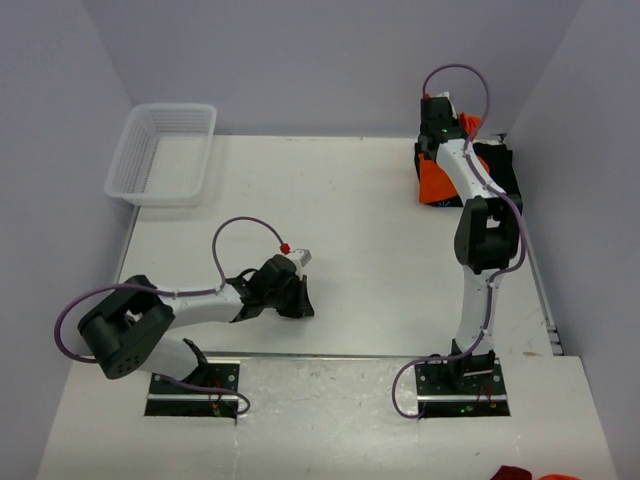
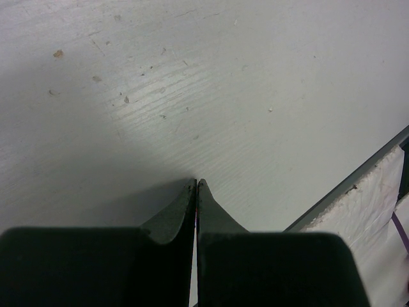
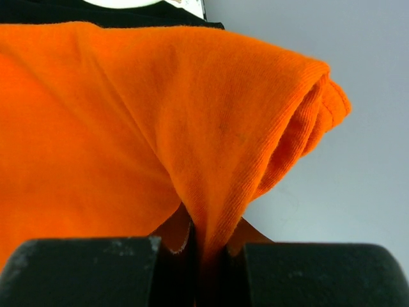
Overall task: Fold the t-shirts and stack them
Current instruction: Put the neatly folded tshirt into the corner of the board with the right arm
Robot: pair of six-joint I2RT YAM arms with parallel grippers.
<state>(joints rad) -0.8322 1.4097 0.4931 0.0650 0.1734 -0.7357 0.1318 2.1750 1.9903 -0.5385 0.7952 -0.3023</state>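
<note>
The orange t-shirt (image 3: pixel 128 121) fills the right wrist view, and a fold of it is pinched between the jaws of my right gripper (image 3: pixel 208 231), which is shut on it. From above, this gripper (image 1: pixel 455 122) is at the table's far right corner, lifting a bit of the orange t-shirt (image 1: pixel 434 182) off the pile. The black t-shirt (image 1: pixel 497 168) lies under and beside the orange one; its edge (image 3: pixel 96 16) shows behind the orange cloth. My left gripper (image 1: pixel 298 303) rests low near the table's front, shut and empty (image 2: pixel 196 183), far from both shirts.
A white mesh basket (image 1: pixel 163 152) stands at the table's back left corner. The grey walls close in behind and to the right of the shirts. The table's front edge (image 2: pixel 348 187) runs close to the left gripper. Something red-orange (image 1: pixel 530 474) shows at the bottom right.
</note>
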